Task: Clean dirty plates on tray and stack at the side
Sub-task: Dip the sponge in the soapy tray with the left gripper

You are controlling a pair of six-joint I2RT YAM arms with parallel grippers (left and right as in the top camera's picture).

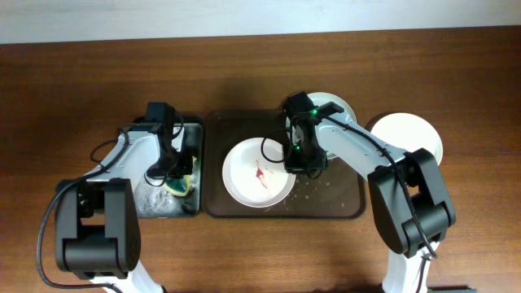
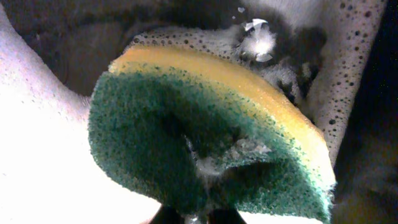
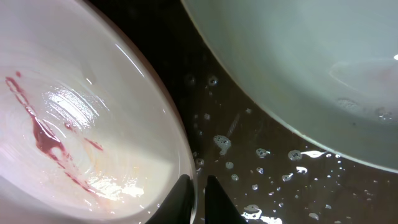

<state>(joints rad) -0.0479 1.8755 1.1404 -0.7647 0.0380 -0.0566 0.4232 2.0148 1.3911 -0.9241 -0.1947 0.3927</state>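
Three plates, scrub not started yet

Right gripper [image 3: 196, 182] has its fingers pinched on the rim of the smeared plate [image 3: 74, 112], which spreads left of them on the tray [image 1: 342, 203]. Left gripper [image 1: 169, 167] is squeezing the sponge [image 2: 205, 143] at the black tray [image 1: 155, 203]. Looks like hold-and-scrub: the sponge needs to reach the red streak [image 3: 43, 134]. The second plate [image 3: 298, 62] is just right of the fingers, so it's tight there. The third plate [image 1: 411, 137] is well clear.

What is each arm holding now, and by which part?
Left gripper: the green-and-yellow sponge, pinched at its edge. Right gripper: the red-smeared plate, fingers on its rim.
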